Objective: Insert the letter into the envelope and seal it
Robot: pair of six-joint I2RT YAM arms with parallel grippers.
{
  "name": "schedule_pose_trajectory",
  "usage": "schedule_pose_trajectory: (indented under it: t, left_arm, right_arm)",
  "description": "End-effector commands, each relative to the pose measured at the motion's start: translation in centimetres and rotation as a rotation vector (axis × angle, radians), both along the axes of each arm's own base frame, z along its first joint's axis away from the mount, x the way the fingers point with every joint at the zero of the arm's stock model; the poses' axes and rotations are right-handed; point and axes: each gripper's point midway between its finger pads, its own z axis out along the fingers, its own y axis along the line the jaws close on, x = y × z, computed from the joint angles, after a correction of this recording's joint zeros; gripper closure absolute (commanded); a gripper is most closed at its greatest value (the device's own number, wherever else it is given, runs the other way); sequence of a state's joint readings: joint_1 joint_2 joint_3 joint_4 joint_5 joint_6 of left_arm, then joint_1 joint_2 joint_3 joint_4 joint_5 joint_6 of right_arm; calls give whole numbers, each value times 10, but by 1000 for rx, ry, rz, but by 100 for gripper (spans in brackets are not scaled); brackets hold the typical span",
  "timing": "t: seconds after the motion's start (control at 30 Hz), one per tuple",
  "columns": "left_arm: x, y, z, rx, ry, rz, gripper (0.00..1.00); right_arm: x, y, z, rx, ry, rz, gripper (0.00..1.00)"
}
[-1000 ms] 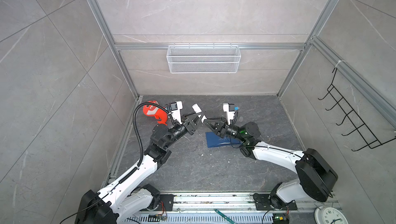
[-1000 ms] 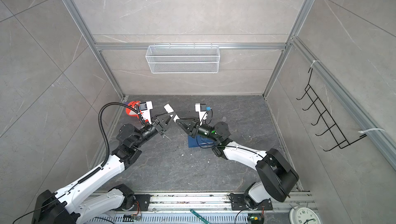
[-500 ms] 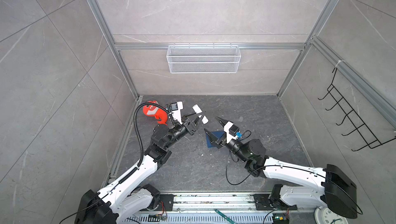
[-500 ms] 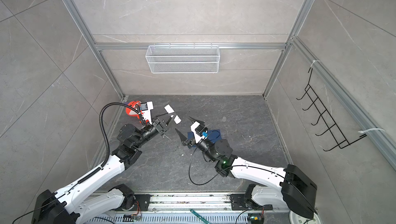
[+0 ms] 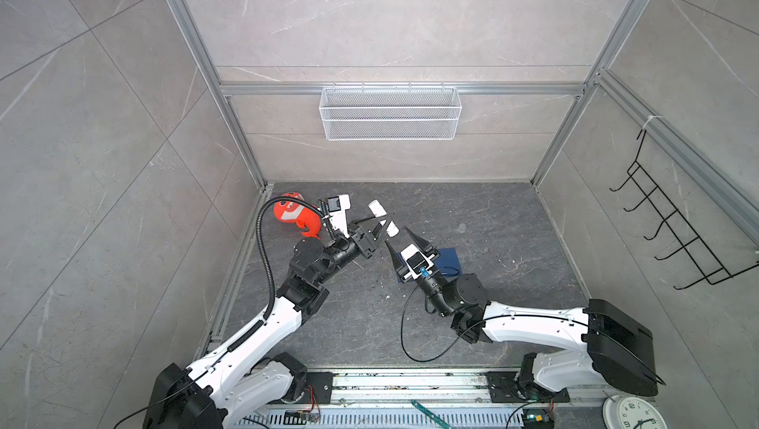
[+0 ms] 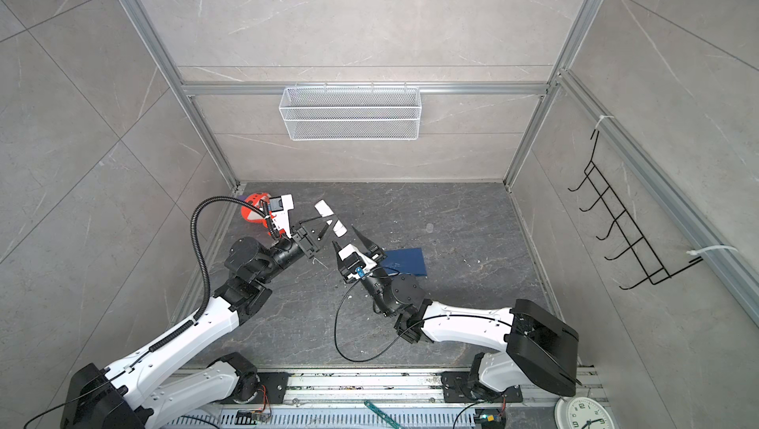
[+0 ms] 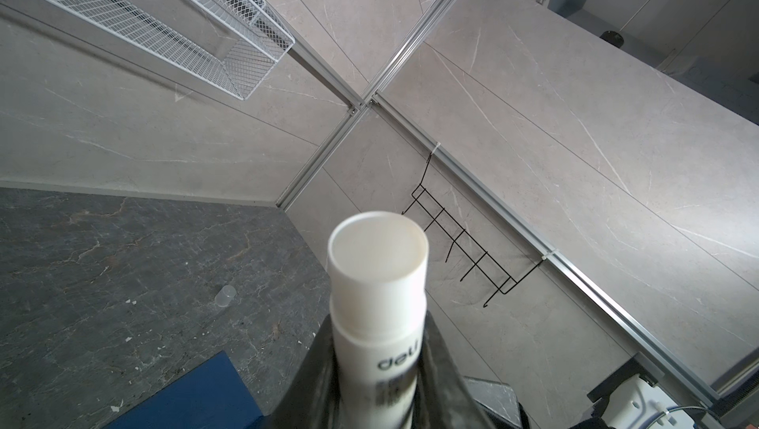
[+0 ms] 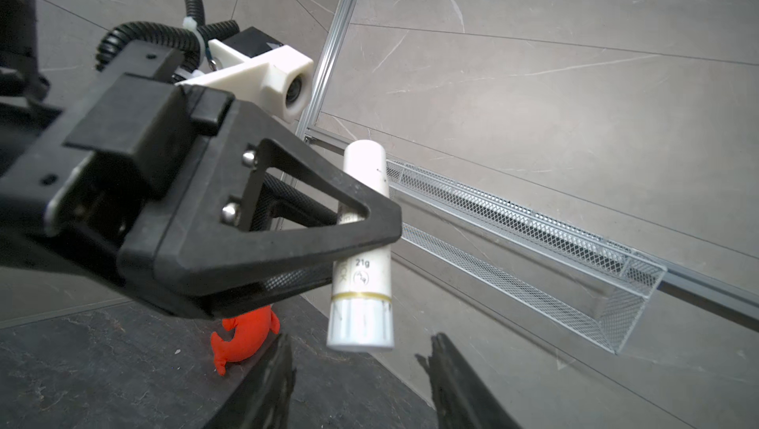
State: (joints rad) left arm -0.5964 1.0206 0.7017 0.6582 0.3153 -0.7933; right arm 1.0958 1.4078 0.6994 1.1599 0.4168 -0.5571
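My left gripper (image 5: 380,223) (image 6: 328,225) (image 7: 378,365) is shut on a white glue stick (image 5: 382,217) (image 6: 328,217) (image 7: 378,283) (image 8: 363,303), held in the air. The stick's open end faces the left wrist camera. My right gripper (image 5: 396,236) (image 6: 345,236) (image 8: 361,365) is open just below the stick's other end, not touching it. The dark blue envelope (image 5: 449,260) (image 6: 406,262) (image 7: 193,398) lies flat on the floor, partly under the right gripper. The letter is not in view.
An orange soft toy (image 5: 293,215) (image 6: 252,211) (image 8: 242,336) lies at the back left. A small clear cap (image 5: 462,227) (image 6: 429,227) (image 7: 226,295) stands behind the envelope. A white wire basket (image 5: 390,112) hangs on the back wall, a black hook rack (image 5: 673,234) on the right wall.
The right gripper was shut at the glue stick's end; it has opened but is still in nearly the same place. The left gripper has kept hold of the stick.
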Motion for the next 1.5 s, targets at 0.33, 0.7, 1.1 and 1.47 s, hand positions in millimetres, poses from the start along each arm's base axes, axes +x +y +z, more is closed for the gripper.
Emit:
schedule_pose_trajectory:
  t: [0.33, 0.7, 1.1, 1.47]
  left_arm:
    - [-8, 4, 27, -52, -62, -1, 100]
    - [-8, 4, 26, -49, -60, -3, 100]
    - [-12, 1, 22, -16, -76, -23, 100]
    - [-11, 1, 26, -20, -79, -20, 100]
  right_arm:
    - [8, 6, 14, 27, -15, -54, 67]
    - [14, 11, 7, 4, 9, -66, 82]
    - [6, 2, 21, 76, 170, 157, 86]
    - [3, -2, -1, -54, 118, 114, 38]
